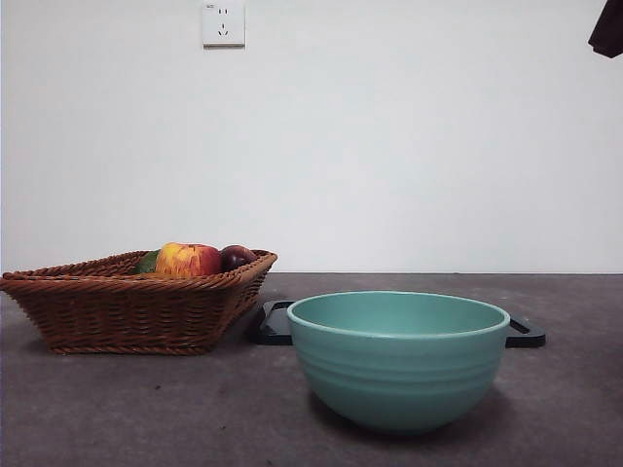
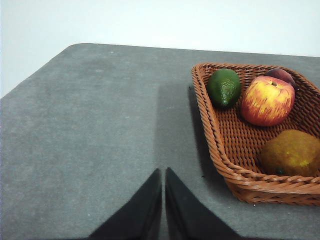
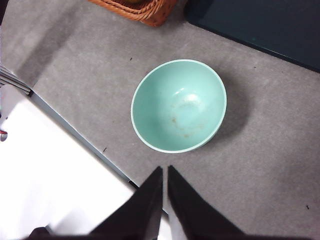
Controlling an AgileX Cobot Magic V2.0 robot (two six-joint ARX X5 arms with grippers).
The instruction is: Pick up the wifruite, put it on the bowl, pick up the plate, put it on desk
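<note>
The wifruite [image 2: 291, 152], brown and fuzzy, lies in the near corner of the wicker basket [image 2: 225, 150]; the basket wall hides it in the front view. The mint-teal bowl [image 1: 397, 358] [image 3: 178, 105] stands empty on the desk [image 1: 136, 409]. A flat black plate [image 1: 275, 322] [image 3: 260, 25] with handles lies right behind the bowl. My left gripper [image 2: 163, 172] hangs shut above bare desk beside the basket. High over the desk, my right gripper [image 3: 165, 170] is shut too, short of the bowl. A black arm tip [image 1: 608, 29] shows at the top right corner.
In the basket [image 1: 127, 302] also lie a red-yellow apple [image 2: 267, 100] [image 1: 187, 260], a green avocado [image 2: 224, 87] and a dark purple fruit [image 2: 281, 75] [image 1: 237, 257]. The desk's edge and a white surface [image 3: 45, 175] show under the right gripper.
</note>
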